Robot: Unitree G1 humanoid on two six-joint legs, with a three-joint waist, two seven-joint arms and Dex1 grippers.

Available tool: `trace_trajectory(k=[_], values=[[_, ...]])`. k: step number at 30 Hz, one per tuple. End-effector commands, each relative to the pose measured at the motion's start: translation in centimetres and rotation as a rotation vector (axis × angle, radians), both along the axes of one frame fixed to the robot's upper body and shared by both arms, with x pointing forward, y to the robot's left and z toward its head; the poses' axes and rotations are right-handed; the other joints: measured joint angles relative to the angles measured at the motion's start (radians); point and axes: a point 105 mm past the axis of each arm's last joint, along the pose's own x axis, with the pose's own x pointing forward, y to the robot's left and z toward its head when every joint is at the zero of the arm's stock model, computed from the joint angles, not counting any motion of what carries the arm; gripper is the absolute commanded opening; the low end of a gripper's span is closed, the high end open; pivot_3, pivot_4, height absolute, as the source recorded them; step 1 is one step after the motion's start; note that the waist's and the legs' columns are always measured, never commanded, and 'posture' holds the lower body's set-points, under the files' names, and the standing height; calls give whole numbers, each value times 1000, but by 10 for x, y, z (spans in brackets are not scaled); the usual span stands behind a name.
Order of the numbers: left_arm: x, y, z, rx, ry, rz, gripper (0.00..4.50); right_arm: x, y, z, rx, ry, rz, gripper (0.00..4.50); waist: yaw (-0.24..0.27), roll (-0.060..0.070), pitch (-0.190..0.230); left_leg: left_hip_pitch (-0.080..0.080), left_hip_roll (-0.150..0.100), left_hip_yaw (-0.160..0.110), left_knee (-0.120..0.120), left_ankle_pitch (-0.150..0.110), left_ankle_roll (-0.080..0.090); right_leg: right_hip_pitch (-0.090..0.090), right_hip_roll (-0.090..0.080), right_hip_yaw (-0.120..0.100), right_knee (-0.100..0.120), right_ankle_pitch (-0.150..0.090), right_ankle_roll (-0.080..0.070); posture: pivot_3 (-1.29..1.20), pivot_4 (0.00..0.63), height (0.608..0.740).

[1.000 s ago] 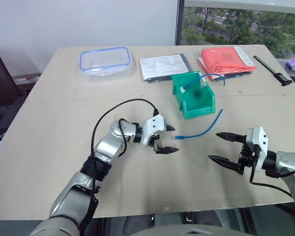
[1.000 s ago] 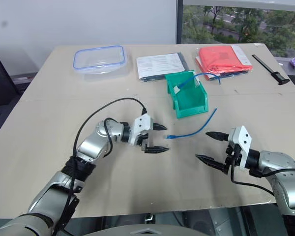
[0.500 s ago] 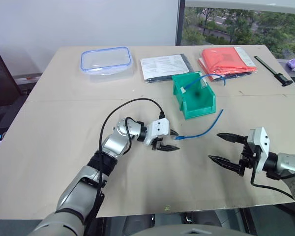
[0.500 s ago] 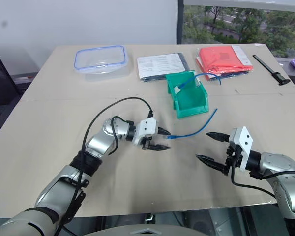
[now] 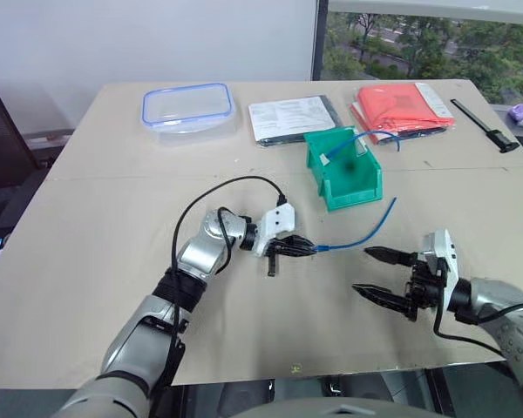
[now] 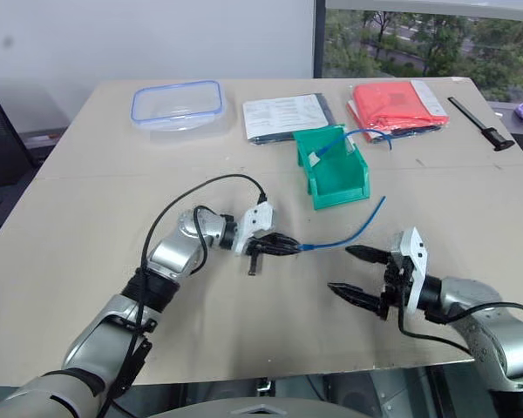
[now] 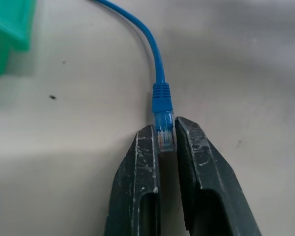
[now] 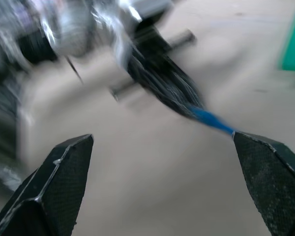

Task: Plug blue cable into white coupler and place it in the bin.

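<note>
The thin, glossy blue cable [image 5: 359, 233] curves across the matte tan table [image 5: 96, 226], just short of the green plastic bin [image 5: 344, 167]. The left gripper [image 7: 166, 142] reaches level, its scuffed black fingers clamped on the cable's clear plug. The right gripper [image 5: 380, 274] hovers nearby, pointed fingers spread wide, holding nothing.

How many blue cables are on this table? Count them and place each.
2. One blue cable lies on the table, its plug pinched by the left gripper. Another blue cable hangs out of the bin.
</note>
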Motion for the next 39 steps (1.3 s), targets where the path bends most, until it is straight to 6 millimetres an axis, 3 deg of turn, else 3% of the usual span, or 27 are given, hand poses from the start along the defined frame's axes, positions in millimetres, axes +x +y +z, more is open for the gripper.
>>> trace_trajectory(k=[1,7,13,16,18,21,22,23,31,32,35,36,37,39], values=[[-15,-10,43,-202,129,-34,27,3,7,14,126,24,-57,4500,-2,0,0,0,2,0,0,0,0,0,0,0,0,0,0,0,150,740],[-30,-15,62,-345,346,-36,27,23,17,32,338,45,-204,4500,-5,1,-1,2,1,0,0,0,0,0,1,1,2,0,0,0,150,740],[-30,-17,64,-375,395,-11,27,26,19,46,435,40,-226,4500,-2,1,-1,1,0,-1,0,0,0,0,1,0,2,0,0,0,150,740],[-27,-19,66,-391,403,0,0,25,21,48,449,38,-218,3115,-2,1,-1,1,-1,-1,0,0,0,0,1,0,1,0,0,0,150,740],[-27,-20,65,-392,406,-1,0,25,22,48,443,36,-211,2427,-3,1,-1,1,-1,-1,0,0,0,0,1,1,1,0,0,0,150,740],[-28,-21,65,-391,412,-8,0,25,23,50,462,38,-212,930,-3,1,-1,1,-1,-1,0,0,0,0,1,1,1,0,0,0,150,740],[-29,-21,64,-391,413,-9,0,25,22,50,469,38,-213,706,-3,1,-1,1,-1,-1,0,0,0,0,1,1,1,0,0,0,150,740],[-29,-21,64,-391,414,-9,0,25,22,51,472,36,-211,124,-3,1,-1,1,-1,-1,0,0,0,0,1,1,1,0,0,0,150,740],[-33,-16,60,-395,404,-1,0,19,23,54,490,40,-163,27,-3,1,-1,1,-1,-1,0,0,0,0,1,1,1,0,0,0,150,740],[-34,-16,60,-396,400,-9,936,19,23,54,490,41,-160,0,-2,1,-1,1,-1,-1,0,0,0,0,1,1,1,0,0,0,150,740],[-35,-16,62,-388,366,-6,1958,20,21,55,492,39,-158,0,-3,1,-1,1,-1,-1,0,0,0,0,1,1,1,0,0,0,150,740],[-35,-16,65,-393,347,5,2702,21,20,55,490,37,-159,0,-3,1,-1,1,-1,-1,0,0,0,0,1,1,1,0,0,0,150,740],[-36,-14,69,-396,315,7,3020,22,18,55,487,33,-164,0,-3,1,0,1,-1,-1,0,0,0,0,1,1,1,0,0,0,150,740],[-41,-10,74,-381,230,1,3020,24,13,55,478,26,-180,0,-3,1,0,1,-1,-1,0,0,0,0,0,1,1,0,0,0,150,740]])
